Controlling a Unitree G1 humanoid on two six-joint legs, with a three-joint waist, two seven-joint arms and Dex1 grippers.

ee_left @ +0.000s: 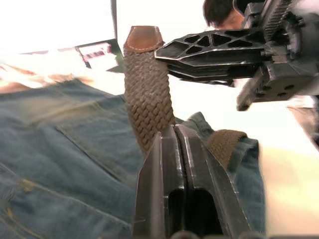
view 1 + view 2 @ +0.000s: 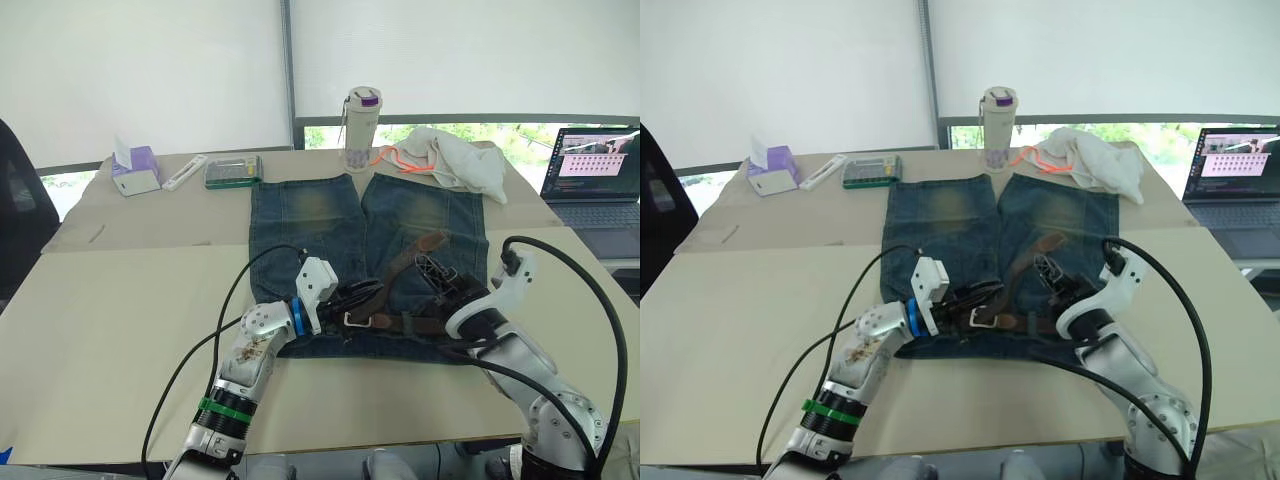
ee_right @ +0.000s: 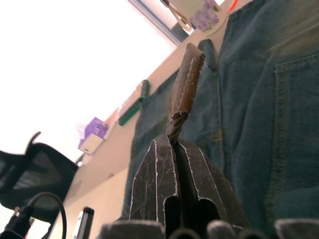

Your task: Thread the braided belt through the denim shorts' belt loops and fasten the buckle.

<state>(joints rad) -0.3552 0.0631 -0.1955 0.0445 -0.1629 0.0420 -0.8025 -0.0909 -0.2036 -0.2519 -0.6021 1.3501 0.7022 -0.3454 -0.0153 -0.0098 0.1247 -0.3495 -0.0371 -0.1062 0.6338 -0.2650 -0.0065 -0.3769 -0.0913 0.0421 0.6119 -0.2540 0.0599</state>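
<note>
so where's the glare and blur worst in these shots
Left wrist view: background blown out white beyond the braided belt, and the denim shorts go soft toward the edges. Right wrist view: the window side is overexposed, and the right gripper, shut on the belt, is sharp while the table behind blurs. Head views: evenly lit, with bright blinds.

My head cameras look forward and down over the surface (image 2: pixel 120 330), while both wrist cameras sit close above the shorts (image 2: pixel 310 215), sharing the belt (image 1: pixel 147 94).
</note>
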